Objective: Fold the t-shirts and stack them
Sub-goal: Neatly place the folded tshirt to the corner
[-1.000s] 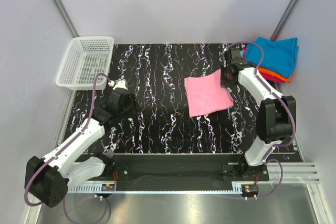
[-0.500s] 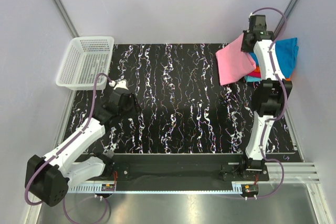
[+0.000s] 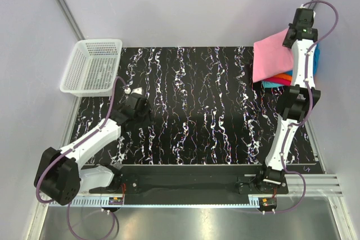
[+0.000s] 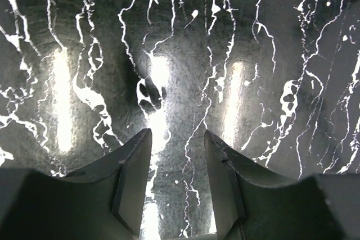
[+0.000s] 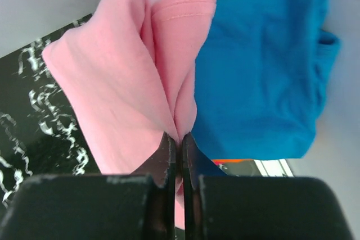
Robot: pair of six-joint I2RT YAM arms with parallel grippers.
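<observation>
Found the right gripper (image 5: 180, 139) pinched shut on a gathered edge of the pink t-shirt (image 5: 124, 82), with the rest of the cloth spread ahead of the fingertips and to their left, apparently raised clear of the table (image 4: 270, 54). Judged the step in hand as setting this shirt, seemingly folded, onto the pile. Best done by keeping the pinch closed throughout the descent, bringing the free edge down first onto the teal-blue t-shirt (image 5: 259, 71) ahead and to the right of the fingertips, then trailing the gripped edge across for a flat, square lie, and letting go only with most of the cloth already at rest. Judged a release from height likely to end in a crumpled heap, given soft cloth held at a single point. Found the left gripper (image 4: 177, 139) partly open around nothing, over bare tabletop, well apart from every shirt. Got from the right wrist view alone the pinch itself, the pink cloth doubled into two lobes at the fingertips. Made out a sliver of orange t-shirt (image 5: 236, 163) under the teal-blue one in both that view and the top one. Got from the top view alone the pile's place beneath the raised right gripper, and the white basket (image 3: 93, 66) ahead and left of the left gripper.
</observation>
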